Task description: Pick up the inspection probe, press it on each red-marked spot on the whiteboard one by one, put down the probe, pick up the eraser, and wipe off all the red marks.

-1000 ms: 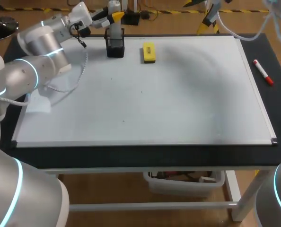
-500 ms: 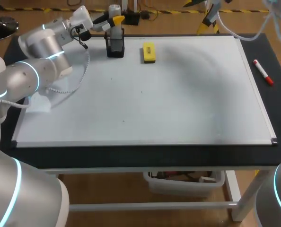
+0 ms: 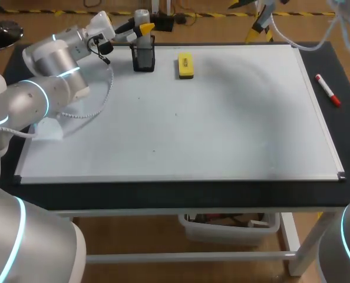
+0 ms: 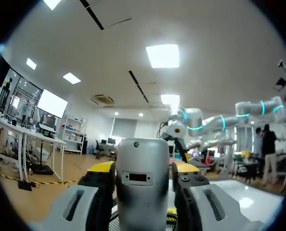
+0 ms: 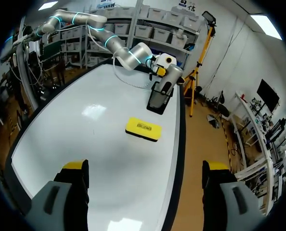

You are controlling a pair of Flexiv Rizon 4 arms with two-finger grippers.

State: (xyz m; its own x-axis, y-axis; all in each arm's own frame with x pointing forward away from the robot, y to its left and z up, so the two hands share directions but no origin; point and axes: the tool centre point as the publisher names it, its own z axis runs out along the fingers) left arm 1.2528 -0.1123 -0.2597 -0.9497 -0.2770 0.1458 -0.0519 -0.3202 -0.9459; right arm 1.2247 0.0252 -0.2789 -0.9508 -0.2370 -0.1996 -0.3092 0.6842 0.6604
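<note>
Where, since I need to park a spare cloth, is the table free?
Free: the middle, front and right of the whiteboard, between eraser and marker. Crowded: the back-left corner, with holder, probe and left arm.

A gripper could pass freely over the whiteboard's point(image 3: 222, 130) middle, near side and right. The far left is crowded: the left arm point(image 3: 51, 65), the inspection probe point(image 3: 141, 16) at the black holder point(image 3: 143, 59), and the eraser point(image 3: 185, 65) beside it.
</note>
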